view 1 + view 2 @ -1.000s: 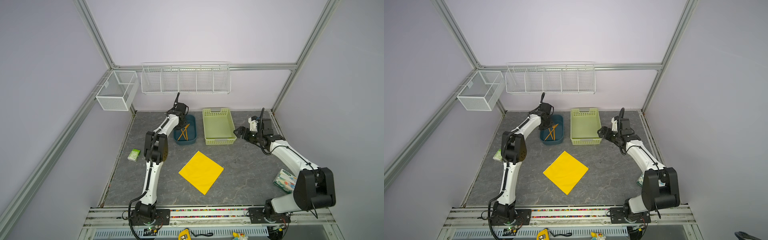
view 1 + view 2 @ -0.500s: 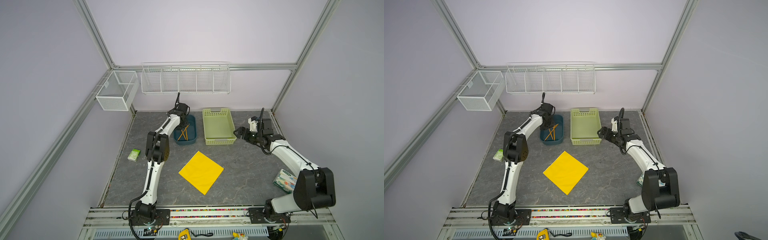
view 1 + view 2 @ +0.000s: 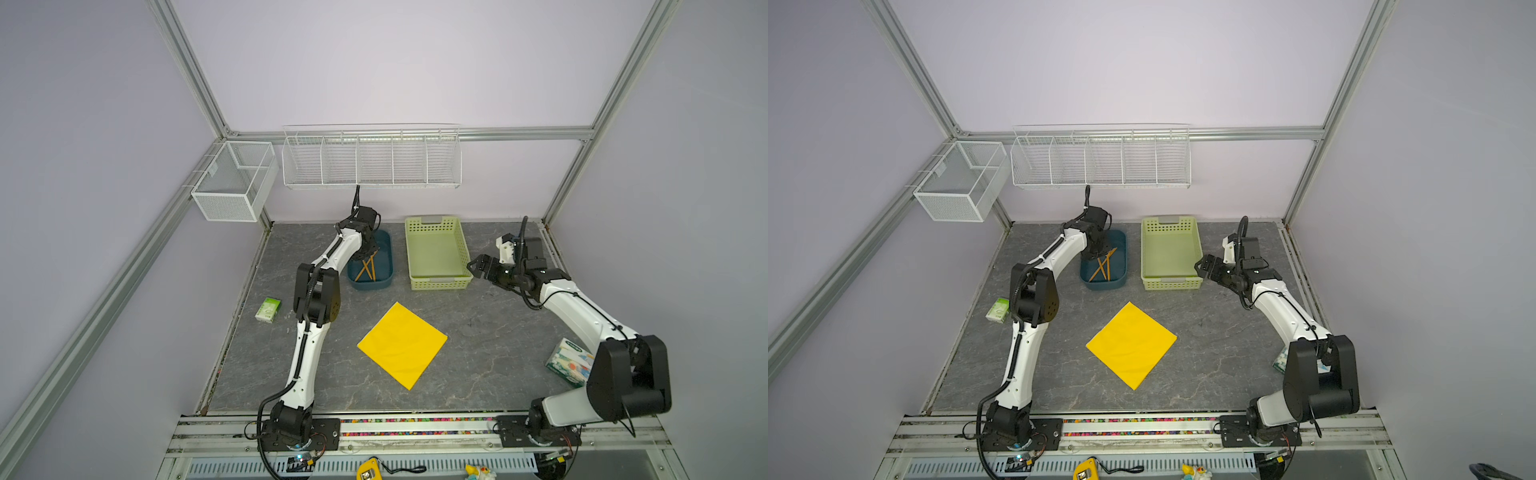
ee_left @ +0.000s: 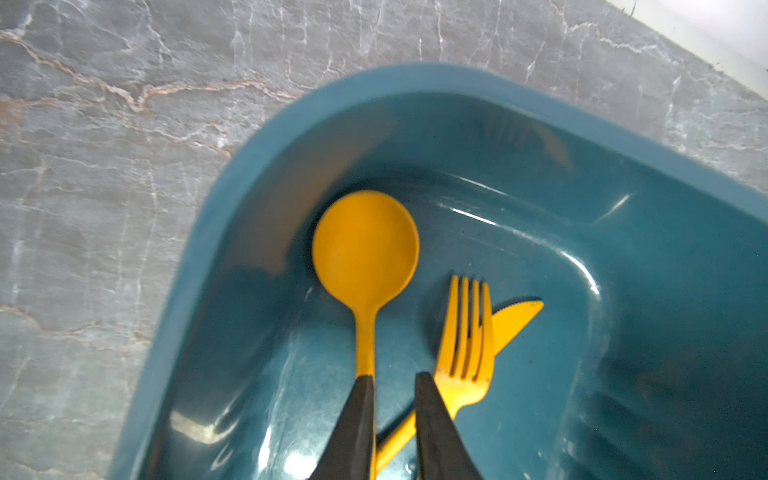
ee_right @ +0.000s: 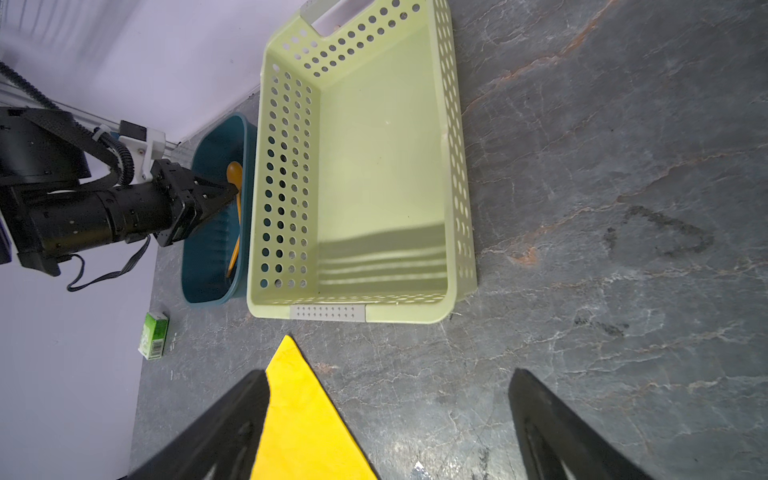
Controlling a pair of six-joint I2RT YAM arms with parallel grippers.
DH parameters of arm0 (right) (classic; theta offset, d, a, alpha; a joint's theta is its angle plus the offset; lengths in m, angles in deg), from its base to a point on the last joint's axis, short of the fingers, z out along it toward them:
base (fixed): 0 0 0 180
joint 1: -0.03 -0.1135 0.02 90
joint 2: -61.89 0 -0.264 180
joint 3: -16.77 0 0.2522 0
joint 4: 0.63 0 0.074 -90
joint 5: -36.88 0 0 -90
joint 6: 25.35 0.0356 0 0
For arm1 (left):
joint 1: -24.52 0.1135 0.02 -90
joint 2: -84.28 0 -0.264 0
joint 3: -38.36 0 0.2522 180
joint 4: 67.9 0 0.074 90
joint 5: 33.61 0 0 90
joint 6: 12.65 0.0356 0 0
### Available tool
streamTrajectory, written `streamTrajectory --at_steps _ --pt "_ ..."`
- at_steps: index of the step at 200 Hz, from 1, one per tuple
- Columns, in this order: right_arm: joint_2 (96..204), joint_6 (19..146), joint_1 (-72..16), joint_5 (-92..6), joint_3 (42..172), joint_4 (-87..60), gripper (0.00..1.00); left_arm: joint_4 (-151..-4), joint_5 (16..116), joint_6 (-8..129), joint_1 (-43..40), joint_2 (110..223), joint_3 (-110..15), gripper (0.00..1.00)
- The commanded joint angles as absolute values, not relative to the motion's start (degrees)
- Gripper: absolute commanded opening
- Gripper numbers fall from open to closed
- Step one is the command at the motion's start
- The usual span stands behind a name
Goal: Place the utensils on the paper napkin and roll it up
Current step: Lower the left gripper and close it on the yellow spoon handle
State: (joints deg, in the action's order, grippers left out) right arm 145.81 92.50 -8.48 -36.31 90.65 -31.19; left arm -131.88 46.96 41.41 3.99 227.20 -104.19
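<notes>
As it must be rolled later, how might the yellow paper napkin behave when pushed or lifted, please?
The yellow paper napkin lies flat and thin, so it would probably droop if lifted by a corner. With nothing on it, a push would likely slide or crumple it on the tabletop.

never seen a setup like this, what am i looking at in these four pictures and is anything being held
These are two white robot arms bolted at the front of a grey table, each ending in a two-fingered gripper. Both top views look down on the whole scene; the other two come from cameras on each arm's wrist. On the table lie a yellow paper napkin, a blue tub holding an orange spoon, fork and knife, an empty green basket, a small green packet and a tissue pack. The left gripper reaches into the tub, jaws nearly together at the spoon's handle; whether it grips yet is unclear. The right gripper hangs open and empty beside the basket.
</notes>
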Motion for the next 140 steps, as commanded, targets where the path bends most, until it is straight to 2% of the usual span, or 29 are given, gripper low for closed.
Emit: streamTrajectory --at_steps 1,140 --pt "145.33 91.63 -8.67 -35.70 91.89 -31.70 0.93 -136.41 46.61 41.22 3.92 229.66 -105.65 0.20" --pt "143.59 90.93 -8.67 -36.22 91.53 -32.41 0.93 -138.87 46.12 41.62 3.77 229.83 -105.76 0.17"
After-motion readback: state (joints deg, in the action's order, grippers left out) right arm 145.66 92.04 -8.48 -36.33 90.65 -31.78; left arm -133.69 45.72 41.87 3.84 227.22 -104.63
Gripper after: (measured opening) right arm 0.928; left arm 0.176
